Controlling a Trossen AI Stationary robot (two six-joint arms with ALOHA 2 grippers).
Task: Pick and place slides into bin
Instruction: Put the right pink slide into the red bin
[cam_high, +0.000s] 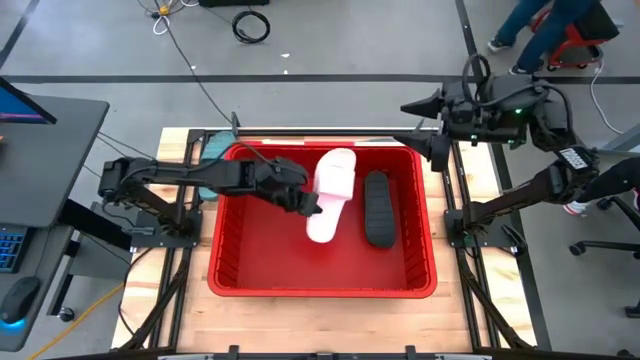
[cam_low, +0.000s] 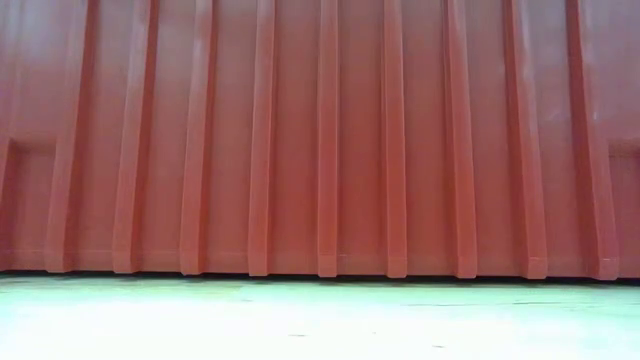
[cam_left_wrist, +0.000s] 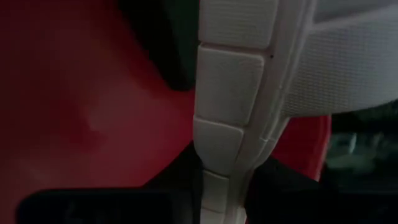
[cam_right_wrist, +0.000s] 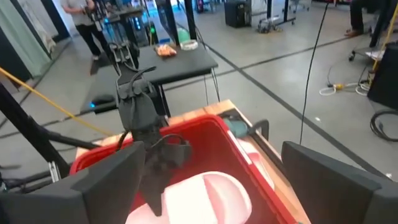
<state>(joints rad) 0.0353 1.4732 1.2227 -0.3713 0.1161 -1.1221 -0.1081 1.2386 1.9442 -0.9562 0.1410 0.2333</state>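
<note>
White slide (cam_high: 333, 193) pinched in your left gripper (cam_high: 309, 206), over the red bin (cam_high: 230, 275).
Its long axis runs front to back, beside a black slide (cam_high: 378, 209). Right gripper (cam_high: 437, 152) waits spread at the bin's far corner.

Red bin (cam_high: 225, 275); white slide (cam_high: 332, 192); black slide (cam_high: 377, 208).

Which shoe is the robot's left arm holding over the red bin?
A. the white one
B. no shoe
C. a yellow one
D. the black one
A: the left gripper is shut on the white slide above the bin, while the black slide lies loose on the bin floor.
</note>
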